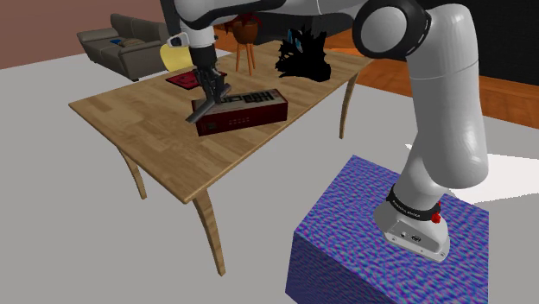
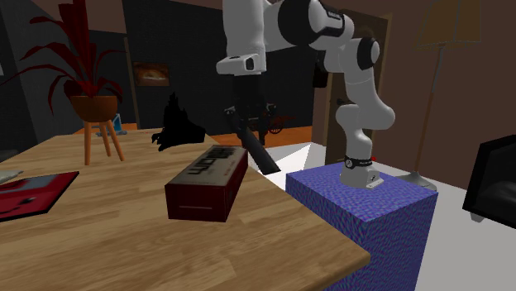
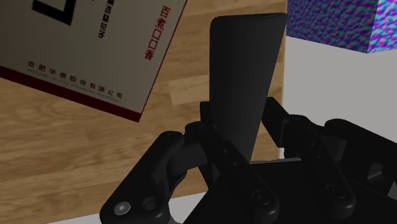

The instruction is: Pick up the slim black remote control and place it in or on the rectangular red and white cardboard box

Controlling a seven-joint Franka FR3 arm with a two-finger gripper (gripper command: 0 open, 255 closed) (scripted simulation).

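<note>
My gripper (image 1: 210,86) is shut on the slim black remote (image 1: 202,109), which hangs tilted from the fingers, its lower end by the box's near end. The long box (image 1: 243,110) lies flat on the wooden table (image 1: 164,138); it has dark red sides and a white printed top. From the second exterior view, the gripper (image 2: 248,114) holds the remote (image 2: 255,149) slanting down to the right of the box (image 2: 207,182). In the wrist view the remote (image 3: 245,76) is clasped between the fingers (image 3: 242,127), beside the box's white top (image 3: 95,51).
On the table behind the box are a flat red book (image 1: 185,81) and a jagged black object (image 1: 302,57). The blue patterned stand (image 1: 389,242) is close to the table's near side. A plant pot (image 2: 99,116) on wooden legs stands on the table.
</note>
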